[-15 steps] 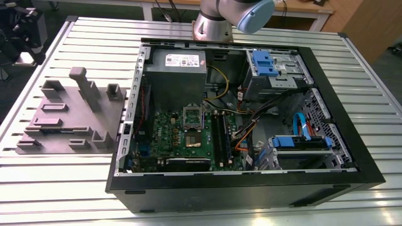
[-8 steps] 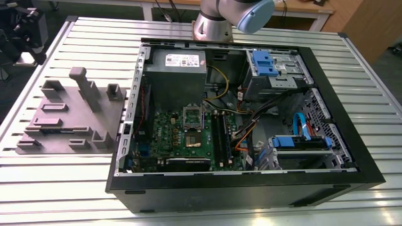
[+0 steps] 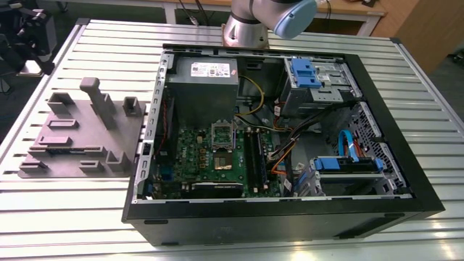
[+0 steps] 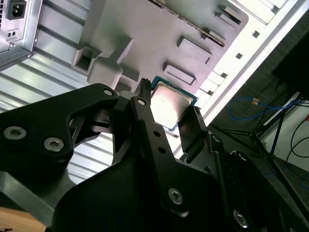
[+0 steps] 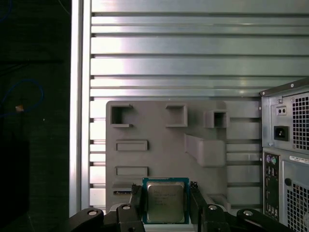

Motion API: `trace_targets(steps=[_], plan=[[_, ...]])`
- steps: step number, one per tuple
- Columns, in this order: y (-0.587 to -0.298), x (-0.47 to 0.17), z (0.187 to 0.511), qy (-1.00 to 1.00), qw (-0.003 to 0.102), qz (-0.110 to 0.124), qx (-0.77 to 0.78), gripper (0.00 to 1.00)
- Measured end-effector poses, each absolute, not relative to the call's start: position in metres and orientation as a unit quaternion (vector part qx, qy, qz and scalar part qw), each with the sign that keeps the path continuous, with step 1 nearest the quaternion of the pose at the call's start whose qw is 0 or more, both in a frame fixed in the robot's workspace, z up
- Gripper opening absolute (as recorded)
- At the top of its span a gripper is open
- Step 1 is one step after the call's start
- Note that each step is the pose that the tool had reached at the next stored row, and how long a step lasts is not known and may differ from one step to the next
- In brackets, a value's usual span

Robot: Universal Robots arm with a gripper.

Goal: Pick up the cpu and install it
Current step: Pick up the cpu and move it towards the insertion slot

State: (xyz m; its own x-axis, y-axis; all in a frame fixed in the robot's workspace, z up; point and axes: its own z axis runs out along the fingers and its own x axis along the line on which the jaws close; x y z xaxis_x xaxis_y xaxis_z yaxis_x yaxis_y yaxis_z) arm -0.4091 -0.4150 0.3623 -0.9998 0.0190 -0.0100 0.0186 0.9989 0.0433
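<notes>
so the big slatted metal desk (image 3: 87, 228) carried everything. the open pc case (image 3: 290, 223) took up the middle and right of the exterior view, with the green motherboard (image 3: 195, 155) lying flat inside it. on the exterior view's left, just beside the case, sat a grey parts tray (image 3: 80, 136) with moulded slots and posts.

in the first wrist view the black fingers (image 5: 136, 200) were clamped on the cpu (image 5: 165, 202), one on each opposite edge. it hung over that tray, lifted clear of it i'd say, and outside the case.

handling-wise i'd guess the cpu was light and totally stiff but thin. the smooth metal lid could slip, and the underside is something you wouldn't want knocked. pinching two opposite edges of the green board, like here, seemed the sane place to hold it, gently and level.

looks: a small flat square with a dull silver-grey lid, faint print i couldn't make out, and a narrow green rim all round. the lid caught glare in the second wrist view.
</notes>
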Motion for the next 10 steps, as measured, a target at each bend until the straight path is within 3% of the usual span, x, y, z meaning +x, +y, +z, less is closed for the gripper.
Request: trace_targets(steps=[10], plan=[[-0.4149,-0.4071,0.3623,1.0,0.005,0.022,0.009,0.47]])
